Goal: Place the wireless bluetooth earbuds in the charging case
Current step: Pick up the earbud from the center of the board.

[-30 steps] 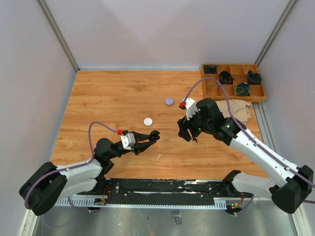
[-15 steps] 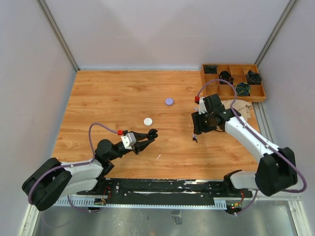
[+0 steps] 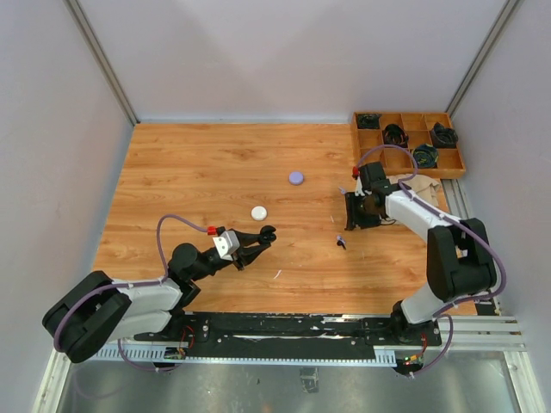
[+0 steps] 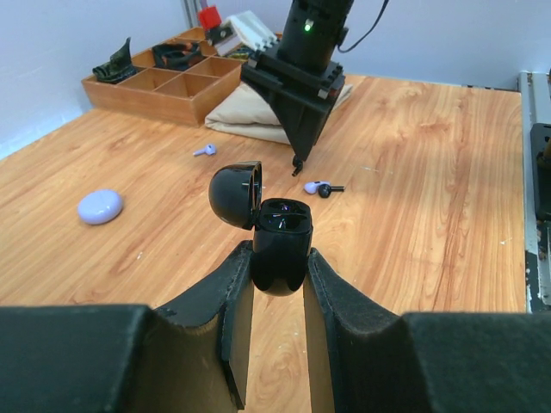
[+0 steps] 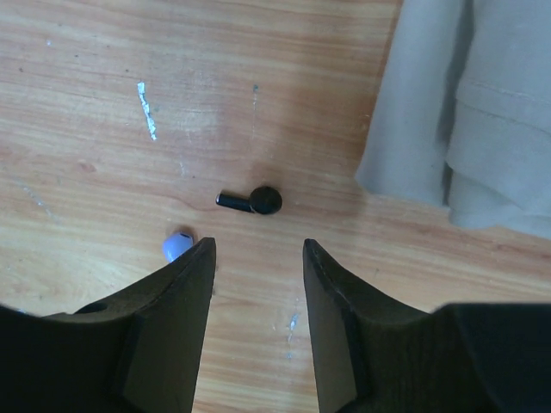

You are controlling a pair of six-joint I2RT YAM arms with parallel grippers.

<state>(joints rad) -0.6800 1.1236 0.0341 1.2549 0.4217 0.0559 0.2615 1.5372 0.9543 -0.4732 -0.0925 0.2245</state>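
Earbuds (image 5: pixel 254 201) near cloth (image 3: pixel 422 189), tray (image 4: pixel 146 101) behind cloth, case (image 4: pixel 280 241) in left end effector (image 4: pixel 278 252)

Your right gripper (image 3: pixel 349 225) has pulled back toward the cloth (image 3: pixel 424 189), and its arm has folded up on the right side. Its jaws have narrowed. The black earbud (image 5: pixel 258 201) and lilac earbud (image 5: pixel 177 246), covered a second ago, now show on the worktop (image 3: pixel 215 172).
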